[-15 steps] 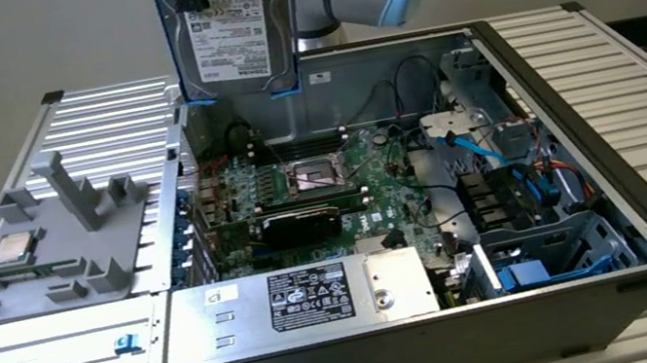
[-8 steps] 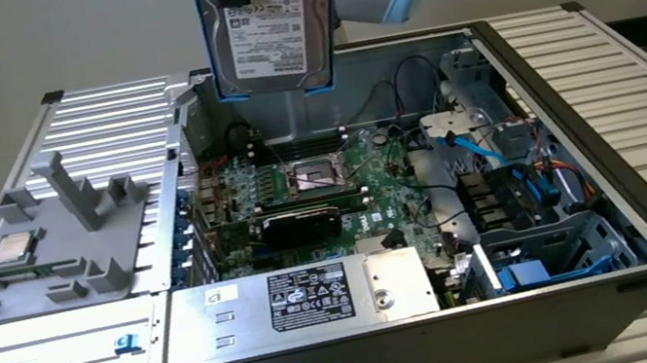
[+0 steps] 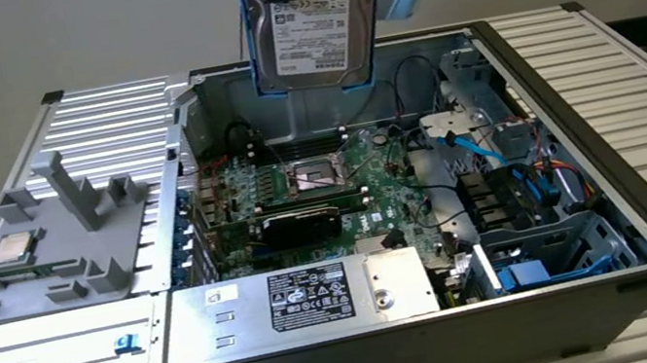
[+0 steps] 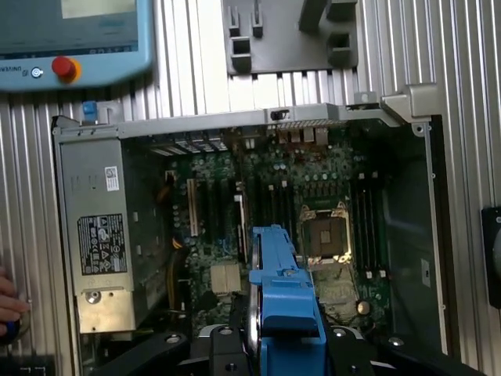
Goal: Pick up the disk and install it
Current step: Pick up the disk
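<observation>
The disk [image 3: 316,20] hangs in the air above the motherboard of the open computer case [image 3: 391,348]. It stands upright with its long axis vertical and its white label faces the exterior camera. Its blue carrier shows along the lower edge and sides. The gripper [image 4: 286,345] has it from above: in the wrist view the black fingers [image 4: 223,348] sit on either side of the blue carrier edge and pinch the drive between them. There the disk is seen edge-on, pointing down toward the motherboard [image 4: 274,188].

So the disk lies straight below the gripper, in its grasp, clear of everything in the case and touching nothing else.

Inside the case the motherboard lies flat with the empty CPU socket [image 3: 319,174] near its middle. The power supply [image 3: 316,296], a silver box with a black label, fills the near side. At the exterior view's right, blue cables [image 3: 490,149] run down to a metal cage [image 3: 559,251] in the near corner. I judge this to be the drive bay; it is well apart from where the disk hangs.

Outside the case, at the exterior view's left, a grey fixture [image 3: 78,208] carries a square CPU chip [image 3: 13,250]. A teach pendant [image 4: 70,31] lies on the ribbed table, and a person's hand [image 4: 8,301] rests at the edge of the wrist view.
</observation>
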You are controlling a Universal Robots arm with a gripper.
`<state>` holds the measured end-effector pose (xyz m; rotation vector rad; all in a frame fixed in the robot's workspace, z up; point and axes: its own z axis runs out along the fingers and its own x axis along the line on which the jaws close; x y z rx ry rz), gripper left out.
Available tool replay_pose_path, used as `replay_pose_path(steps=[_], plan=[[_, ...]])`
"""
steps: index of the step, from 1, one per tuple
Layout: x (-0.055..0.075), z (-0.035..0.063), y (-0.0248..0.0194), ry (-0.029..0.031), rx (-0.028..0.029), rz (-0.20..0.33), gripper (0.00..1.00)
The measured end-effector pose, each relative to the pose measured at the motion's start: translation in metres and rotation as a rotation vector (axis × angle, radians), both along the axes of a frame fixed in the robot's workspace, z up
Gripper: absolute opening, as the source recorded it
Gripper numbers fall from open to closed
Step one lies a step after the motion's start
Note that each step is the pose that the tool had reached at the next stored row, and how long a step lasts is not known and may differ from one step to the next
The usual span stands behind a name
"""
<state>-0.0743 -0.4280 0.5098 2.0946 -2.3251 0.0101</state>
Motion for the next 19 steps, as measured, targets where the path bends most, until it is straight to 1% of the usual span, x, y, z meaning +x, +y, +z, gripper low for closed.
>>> replay_pose_path(steps=[3, 11, 13, 17, 19], plan=[[0.01, 0.0, -0.0079, 0.0, 0.0004, 0.0, 0.37], [0.032, 0.0, -0.0324, 0.0, 0.0011, 0.0, 0.37], [0.039, 0.0, -0.0376, 0.0, 0.0011, 0.0, 0.37], [0.054, 0.0, -0.0466, 0.0002, 0.0011, 0.0, 0.37], [0.061, 0.0, -0.0519, 0.0002, 0.0012, 0.0, 0.37]])
